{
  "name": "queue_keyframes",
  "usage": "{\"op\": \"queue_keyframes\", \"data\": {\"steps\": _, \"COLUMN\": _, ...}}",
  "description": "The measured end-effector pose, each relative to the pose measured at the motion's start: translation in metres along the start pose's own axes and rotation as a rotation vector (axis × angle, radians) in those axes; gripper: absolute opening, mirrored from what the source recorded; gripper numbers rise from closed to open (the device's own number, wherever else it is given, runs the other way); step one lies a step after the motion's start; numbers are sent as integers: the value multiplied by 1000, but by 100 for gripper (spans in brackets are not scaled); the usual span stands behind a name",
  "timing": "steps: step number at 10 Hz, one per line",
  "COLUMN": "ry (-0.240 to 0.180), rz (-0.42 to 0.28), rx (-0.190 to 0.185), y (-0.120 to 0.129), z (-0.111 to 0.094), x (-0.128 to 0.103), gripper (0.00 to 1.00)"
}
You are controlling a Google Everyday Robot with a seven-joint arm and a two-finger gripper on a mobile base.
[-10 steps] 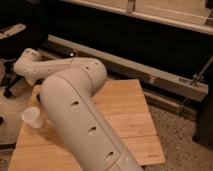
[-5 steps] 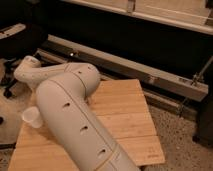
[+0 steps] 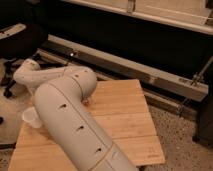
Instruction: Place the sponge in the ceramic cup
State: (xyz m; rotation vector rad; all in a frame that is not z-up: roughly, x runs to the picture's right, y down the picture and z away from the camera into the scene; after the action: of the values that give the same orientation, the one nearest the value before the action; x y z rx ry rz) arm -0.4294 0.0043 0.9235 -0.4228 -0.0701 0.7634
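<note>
The one camera view: the ceramic cup (image 3: 31, 117) stands upright at the left edge of the wooden table (image 3: 127, 112), half behind the white arm (image 3: 67, 122). I cannot see what is in it. The arm hides the gripper, so I cannot tell its state. The sponge is out of sight.

My own arm (image 3: 67, 122) sprawls across the bench (image 3: 127, 117) and blocks its left half. The ceramic cup (image 3: 31, 117) stands just beside it at the left edge. The right half is open. I can't see my tool; it is hidden beyond the forearm, far left.

Arm (image 3: 65, 120) over table (image 3: 125, 107), ceramic cup (image 3: 30, 116) beside, gripper hidden
</note>
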Motion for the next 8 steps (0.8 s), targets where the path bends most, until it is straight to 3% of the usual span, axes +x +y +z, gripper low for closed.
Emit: {"op": "queue_keyframes", "data": {"steps": 8, "ry": 87, "rz": -19, "rx": -29, "y": -2, "z": 40, "x": 13, "gripper": 61}}
